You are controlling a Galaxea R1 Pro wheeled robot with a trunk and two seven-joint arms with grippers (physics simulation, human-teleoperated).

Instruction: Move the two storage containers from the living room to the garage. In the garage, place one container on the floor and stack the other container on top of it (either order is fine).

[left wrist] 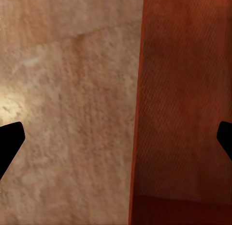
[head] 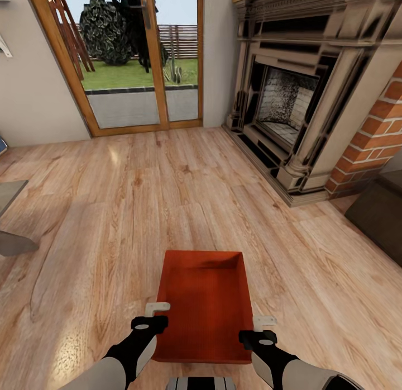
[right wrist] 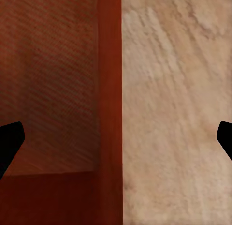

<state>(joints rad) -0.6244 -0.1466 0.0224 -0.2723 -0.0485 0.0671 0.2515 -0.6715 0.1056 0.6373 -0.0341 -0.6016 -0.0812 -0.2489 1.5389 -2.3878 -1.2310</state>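
One orange-red open-top storage container point(head: 204, 300) lies on the light wood-plank floor of the living room, just ahead of me. My left gripper point(head: 153, 317) is at its near left wall, my right gripper point(head: 259, 329) at its near right wall. In the left wrist view the left gripper point(left wrist: 118, 140) is open, its dark fingertips point(left wrist: 12, 142) wide apart with the container's thin side wall point(left wrist: 137, 113) between them. The right wrist view shows the right gripper point(right wrist: 118, 142) open the same way astride the other wall point(right wrist: 110, 89). Neither pair of fingers touches the walls.
A large fireplace point(head: 290, 99) with a brick side point(head: 379, 133) stands at the right. Dark furniture point(head: 379, 217) sits at the right edge. A wood-framed glass door point(head: 139, 60) is straight ahead. A grey object point(head: 11, 242) juts in from the left edge.
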